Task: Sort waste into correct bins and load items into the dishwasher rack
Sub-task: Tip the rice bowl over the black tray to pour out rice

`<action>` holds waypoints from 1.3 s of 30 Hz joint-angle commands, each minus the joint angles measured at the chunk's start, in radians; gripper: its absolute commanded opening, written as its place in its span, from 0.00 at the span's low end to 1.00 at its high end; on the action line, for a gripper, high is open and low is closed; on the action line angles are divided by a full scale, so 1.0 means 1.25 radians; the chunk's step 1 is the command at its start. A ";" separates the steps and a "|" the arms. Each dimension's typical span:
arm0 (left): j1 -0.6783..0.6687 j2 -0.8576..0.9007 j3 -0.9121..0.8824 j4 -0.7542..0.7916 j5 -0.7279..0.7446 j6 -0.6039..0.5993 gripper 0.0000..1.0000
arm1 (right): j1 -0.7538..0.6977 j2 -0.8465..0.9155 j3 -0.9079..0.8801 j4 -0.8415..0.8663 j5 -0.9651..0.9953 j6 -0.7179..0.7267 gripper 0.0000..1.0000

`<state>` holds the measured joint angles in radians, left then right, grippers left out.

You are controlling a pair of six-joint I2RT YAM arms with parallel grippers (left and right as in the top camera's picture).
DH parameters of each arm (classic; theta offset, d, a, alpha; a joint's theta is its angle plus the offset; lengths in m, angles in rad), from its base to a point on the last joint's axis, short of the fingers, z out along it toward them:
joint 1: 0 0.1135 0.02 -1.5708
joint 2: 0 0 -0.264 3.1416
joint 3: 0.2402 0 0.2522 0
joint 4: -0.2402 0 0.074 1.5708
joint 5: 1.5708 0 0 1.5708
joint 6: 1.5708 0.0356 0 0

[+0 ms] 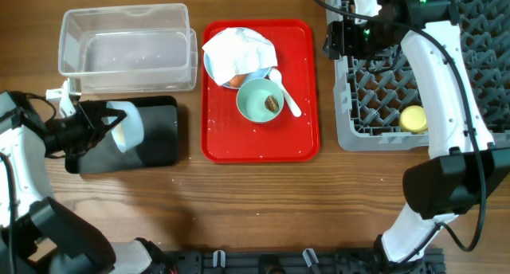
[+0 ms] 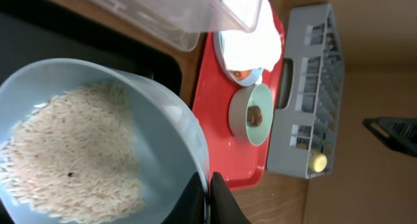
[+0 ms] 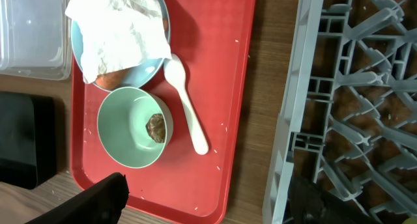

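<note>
Left arm (image 1: 20, 158): I come in from the left edge of the table, with my wrist pointing right. My left gripper (image 1: 110, 127) has its jaws closed tight, pinching the rim of the light blue bowl (image 2: 172, 136). In the left wrist view my two dark fingers (image 2: 225, 208) meet on that rim at the bottom edge.

Right arm (image 1: 438, 83): my white link runs from the base at lower right up to the top of the overhead view, where the wrist turns left. My right gripper (image 1: 333, 39) has its jaws wide apart, empty. One dark fingertip (image 3: 104, 198) sits low left in the right wrist view, the other low right.
</note>
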<state>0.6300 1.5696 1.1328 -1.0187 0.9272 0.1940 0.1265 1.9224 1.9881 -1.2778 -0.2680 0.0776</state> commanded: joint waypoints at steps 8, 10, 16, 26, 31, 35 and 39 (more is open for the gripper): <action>0.017 0.117 -0.003 0.074 0.195 0.073 0.04 | -0.002 -0.008 -0.004 -0.003 0.007 -0.021 0.82; 0.025 0.135 -0.003 0.078 0.219 0.073 0.04 | -0.002 -0.008 -0.004 -0.006 0.008 -0.020 0.82; 0.060 0.158 -0.003 0.037 0.293 0.072 0.04 | -0.002 -0.008 -0.004 -0.016 0.007 -0.020 0.82; 0.071 0.158 -0.003 -0.022 0.376 0.070 0.04 | -0.002 -0.008 -0.004 -0.017 0.007 -0.019 0.82; 0.071 0.158 -0.003 -0.027 0.452 0.069 0.04 | -0.002 -0.008 -0.004 -0.017 0.007 -0.018 0.82; 0.070 0.158 -0.003 -0.057 0.494 0.069 0.04 | -0.002 -0.008 -0.004 -0.017 0.007 -0.018 0.82; 0.070 0.158 -0.003 -0.084 0.520 0.069 0.04 | -0.002 -0.008 -0.004 -0.017 0.007 -0.018 0.82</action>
<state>0.7105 1.7599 1.1320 -1.1130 1.5185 0.2615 0.1265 1.9224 1.9862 -1.2972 -0.2684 0.0658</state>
